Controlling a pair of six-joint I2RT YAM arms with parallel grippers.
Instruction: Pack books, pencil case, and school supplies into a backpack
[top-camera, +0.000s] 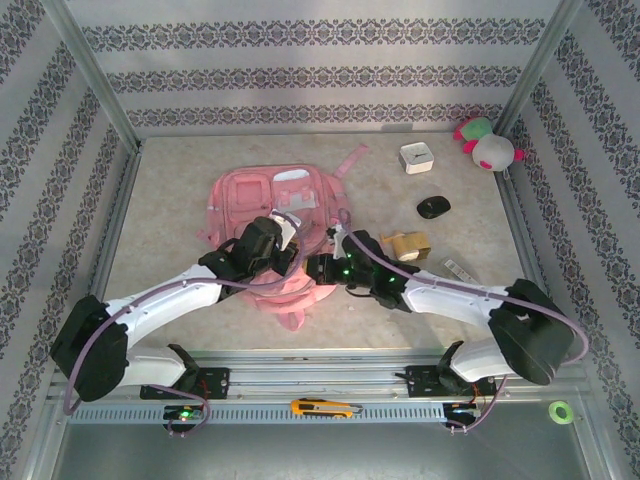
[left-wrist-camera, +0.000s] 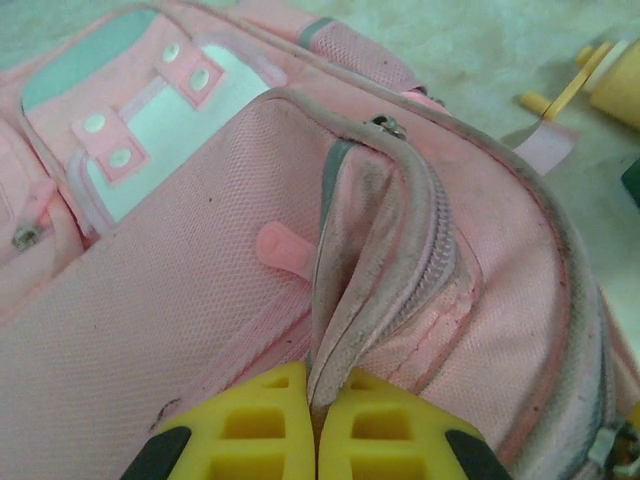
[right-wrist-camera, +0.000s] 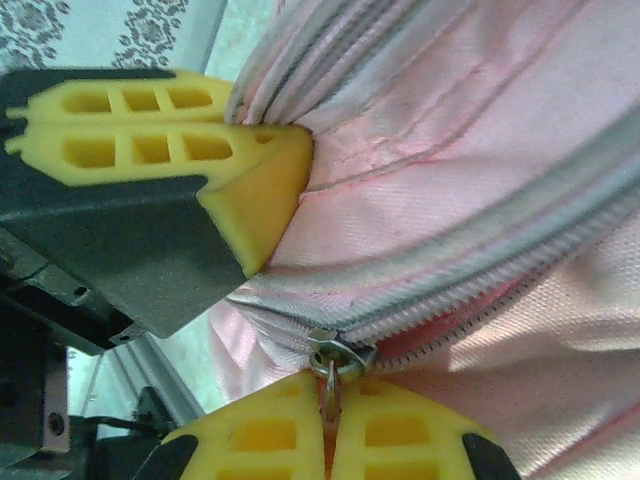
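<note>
Backpack (top-camera: 262, 195) lay flat on the bench (top-camera: 170, 200), pink front up, just ahead of both arms. The left pincer (left-wrist-camera: 315, 425) was closed tight on a raised fold (left-wrist-camera: 375, 290) of its fabric beside a zip. The right pincer (right-wrist-camera: 330, 430) was closed on the metal zip pull (right-wrist-camera: 335, 358), with the left pincer's yellow pads (right-wrist-camera: 255, 190) near it on the fabric.

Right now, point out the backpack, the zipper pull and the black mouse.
backpack (top-camera: 245, 200), top view, its pink front panel
zipper pull (right-wrist-camera: 335, 357), right wrist view, its metal ring
black mouse (top-camera: 433, 207), top view, middle of its back
</note>
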